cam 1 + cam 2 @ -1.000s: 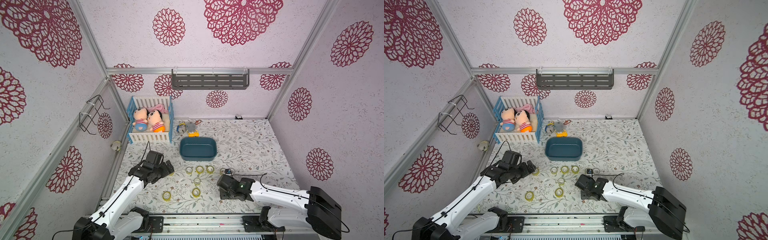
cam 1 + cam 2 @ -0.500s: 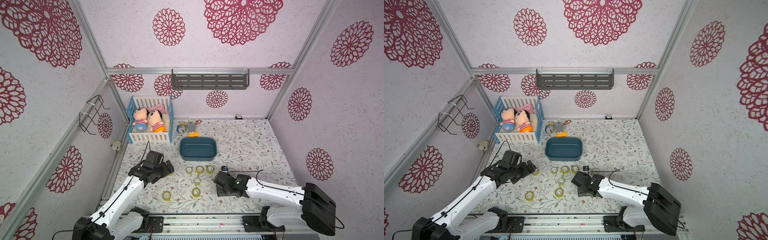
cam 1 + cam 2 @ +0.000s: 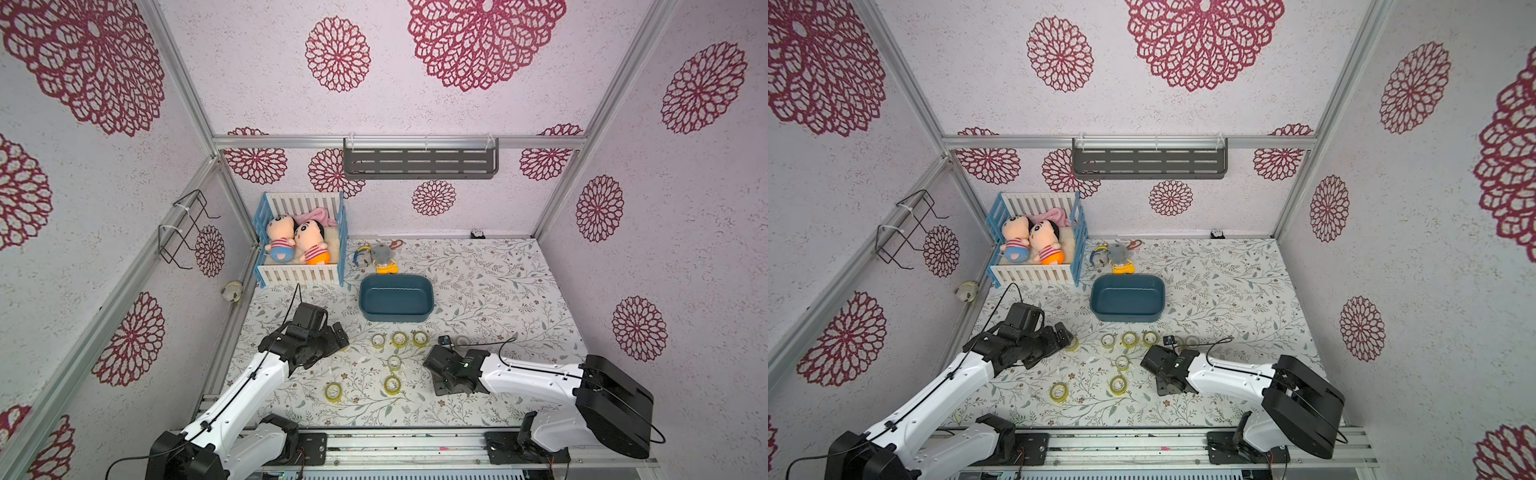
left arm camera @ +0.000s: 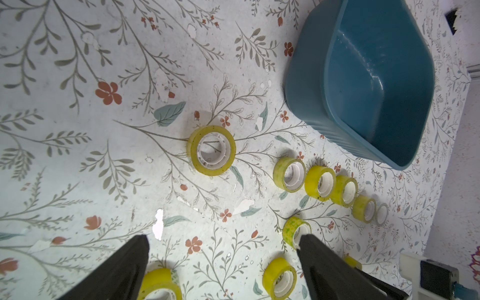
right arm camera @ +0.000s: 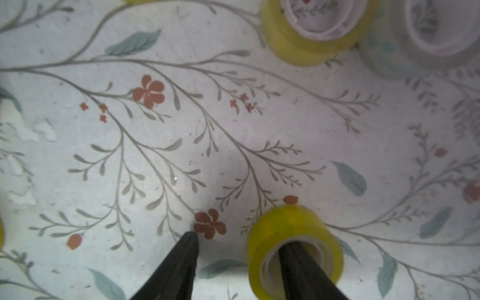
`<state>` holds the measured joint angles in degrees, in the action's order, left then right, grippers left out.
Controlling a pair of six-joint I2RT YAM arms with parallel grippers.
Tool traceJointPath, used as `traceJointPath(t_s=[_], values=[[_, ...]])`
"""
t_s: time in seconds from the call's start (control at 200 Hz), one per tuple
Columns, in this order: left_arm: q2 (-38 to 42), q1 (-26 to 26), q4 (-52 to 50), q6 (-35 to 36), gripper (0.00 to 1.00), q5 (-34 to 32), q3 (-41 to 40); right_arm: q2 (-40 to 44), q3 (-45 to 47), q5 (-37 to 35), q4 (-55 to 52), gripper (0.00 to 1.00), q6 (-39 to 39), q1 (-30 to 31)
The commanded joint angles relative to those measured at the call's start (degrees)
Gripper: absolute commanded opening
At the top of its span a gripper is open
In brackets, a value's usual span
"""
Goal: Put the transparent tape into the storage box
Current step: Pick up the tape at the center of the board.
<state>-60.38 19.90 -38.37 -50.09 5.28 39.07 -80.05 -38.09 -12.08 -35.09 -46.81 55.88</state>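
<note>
The storage box (image 3: 396,298) (image 3: 1128,298) is a dark teal tub standing empty at mid-table; the left wrist view shows it too (image 4: 363,78). Several yellow-tinted transparent tape rolls (image 3: 400,339) lie in front of it, with one clear roll (image 3: 462,341) at the row's right end. My right gripper (image 5: 239,239) is low over the table and open. One finger is pushed through the core of a yellow roll (image 5: 293,223), and the other finger stands apart from its outer wall. My left gripper (image 4: 223,237) hangs wide open over bare table, with a roll (image 4: 211,150) ahead of it.
A blue-and-white toy crib (image 3: 301,237) with two dolls stands at the back left. Small toys (image 3: 380,257) lie just behind the tub. More rolls (image 3: 333,392) (image 3: 392,385) lie near the front. A grey shelf (image 3: 419,160) hangs on the back wall.
My right arm has shifted a little to the left, toward the rolls in the middle. The left arm has not moved.
</note>
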Motion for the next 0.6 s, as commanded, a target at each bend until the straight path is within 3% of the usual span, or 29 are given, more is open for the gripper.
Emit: traceJointPath(t_s=[0.0,0.205,0.34,0.425,0.596], values=[[1.2,0.6,1.0,-0.5,0.97,0.0,-0.8,1.9,2.5,0.4,3.0,0.47,-0.7,-0.4],[1.4,0.7,-1.9,0.3,0.97,-0.9,2.2,6.1,5.9,-0.4,3.5,0.16,-2.6,-0.4],[2.4,0.7,-8.2,2.4,0.97,-3.1,8.2,11.4,3.9,-1.6,0.0,0.14,-2.4,-0.1],[4.4,0.7,-13.8,3.1,0.97,-4.6,12.9,15.6,0.7,-2.5,-3.5,0.00,-1.8,-0.2],[10.8,0.7,-20.6,4.8,0.97,-6.0,17.3,23.1,-4.2,-2.6,-6.8,0.00,-0.6,-0.1]])
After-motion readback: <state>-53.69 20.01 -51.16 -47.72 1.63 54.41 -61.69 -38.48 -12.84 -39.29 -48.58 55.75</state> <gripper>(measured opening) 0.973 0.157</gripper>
